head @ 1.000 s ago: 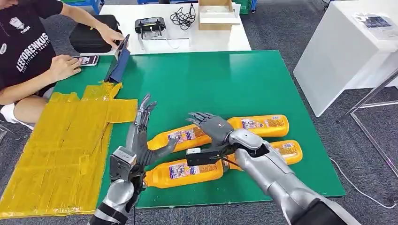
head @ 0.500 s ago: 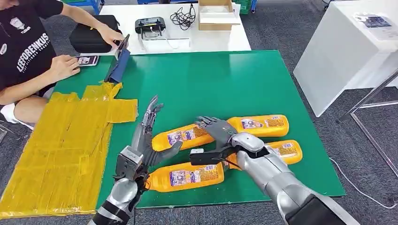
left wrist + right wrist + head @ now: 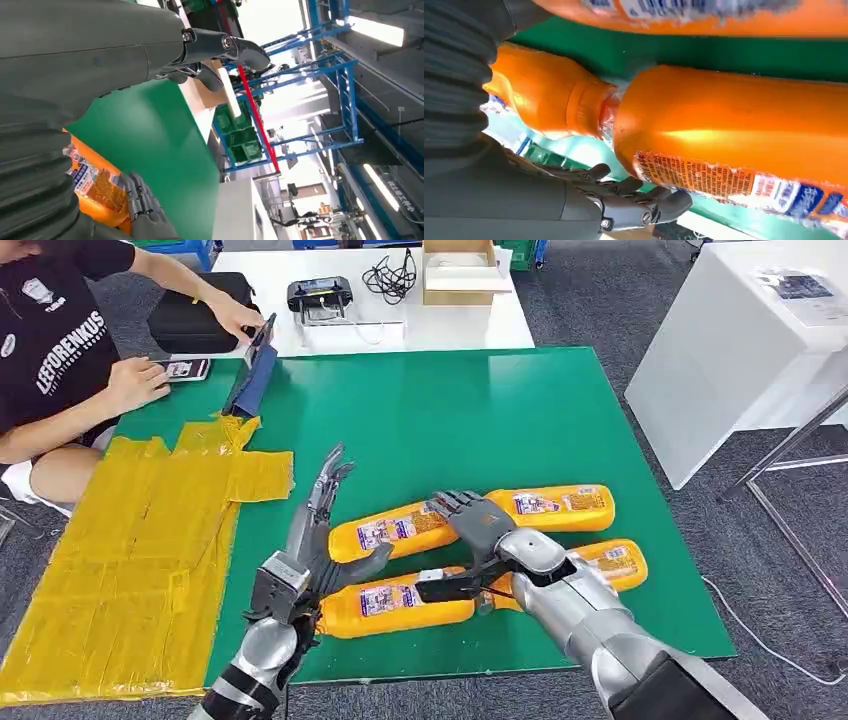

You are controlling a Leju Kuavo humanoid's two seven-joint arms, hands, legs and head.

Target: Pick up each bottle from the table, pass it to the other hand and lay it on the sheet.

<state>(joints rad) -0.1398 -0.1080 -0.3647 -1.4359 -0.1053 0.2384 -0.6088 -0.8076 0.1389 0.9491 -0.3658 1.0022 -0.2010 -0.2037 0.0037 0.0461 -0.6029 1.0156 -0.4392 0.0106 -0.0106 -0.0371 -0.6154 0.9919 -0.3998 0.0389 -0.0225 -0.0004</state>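
Four long orange plastic bottles [image 3: 400, 606] lie on the green worktop [image 3: 480, 410]. They look stiff, smooth and slippery, best gripped mid-body. Left hand [image 3: 318, 530] and right hand [image 3: 478, 525] hover with fingers released.

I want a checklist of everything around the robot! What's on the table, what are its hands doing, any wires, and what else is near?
Surface: green table, flat.
Job's things: four orange bottles lying on their sides; yellow sheet bare of bottles.
Clutter: blue folder and phone at the far corner.
Hands: left hand open, fingers straight, beside the bottles; right hand open above them.
Cables: black cable bundle on the white table behind.
Surroundings: seated person, black bag, cardboard box, white cabinet.
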